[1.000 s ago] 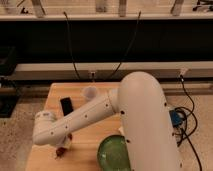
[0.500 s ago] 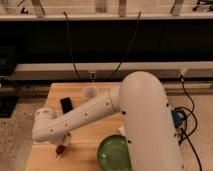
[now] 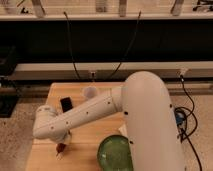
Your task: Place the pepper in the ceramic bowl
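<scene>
The arm (image 3: pixel 85 116) largely hides the end effector (image 3: pixel 61 148) at lower left; ceramic bowl (image 3: pixel 115 153) seems cropped below.

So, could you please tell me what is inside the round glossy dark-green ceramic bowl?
The ceramic bowl shows only green glaze inside; the white arm covers its right edge. The small red pepper is outside it, at the gripper, over the wooden table.

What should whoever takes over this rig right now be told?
Gripper: down at the table's front-left area, right at the pepper; a grasp cannot be confirmed.
Ceramic bowl: on the table to the right of the pepper, with no pepper in it.
Done: the reach to the pepper.
Left: secure it, lift, carry it right, and release it in the bowl.
</scene>
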Controlling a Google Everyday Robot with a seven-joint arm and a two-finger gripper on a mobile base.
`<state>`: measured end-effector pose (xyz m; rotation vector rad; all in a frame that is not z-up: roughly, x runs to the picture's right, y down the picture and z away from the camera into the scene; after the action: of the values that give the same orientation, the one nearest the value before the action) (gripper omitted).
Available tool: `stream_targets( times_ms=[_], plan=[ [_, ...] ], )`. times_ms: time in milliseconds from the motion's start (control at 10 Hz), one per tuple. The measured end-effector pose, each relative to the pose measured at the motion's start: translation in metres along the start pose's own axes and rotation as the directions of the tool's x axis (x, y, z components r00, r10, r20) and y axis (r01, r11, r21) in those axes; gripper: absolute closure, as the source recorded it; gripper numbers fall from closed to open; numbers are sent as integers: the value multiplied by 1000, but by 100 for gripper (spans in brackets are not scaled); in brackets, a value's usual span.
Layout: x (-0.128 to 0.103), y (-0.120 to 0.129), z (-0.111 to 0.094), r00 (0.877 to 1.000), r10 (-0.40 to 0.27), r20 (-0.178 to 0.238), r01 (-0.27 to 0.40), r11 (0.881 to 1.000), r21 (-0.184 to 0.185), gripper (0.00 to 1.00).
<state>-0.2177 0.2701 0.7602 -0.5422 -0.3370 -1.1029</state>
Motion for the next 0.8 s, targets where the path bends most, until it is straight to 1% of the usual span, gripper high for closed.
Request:
stream_targets(
  times_ms=[200,300,500,600,800],
  plan=[
    [3,1,-2,1000,6,3,-6,1000,-2,71],
    [4,0,-4,1000,9,5,-9,1000,-1,75],
    [18,11,-14,1000,28,0,-28,1000,0,93],
    [27,19,-20,999,42,-1,-42,999,1,98],
    [30,21,-24,999,50,0,-50,999,1,98]
  ],
)
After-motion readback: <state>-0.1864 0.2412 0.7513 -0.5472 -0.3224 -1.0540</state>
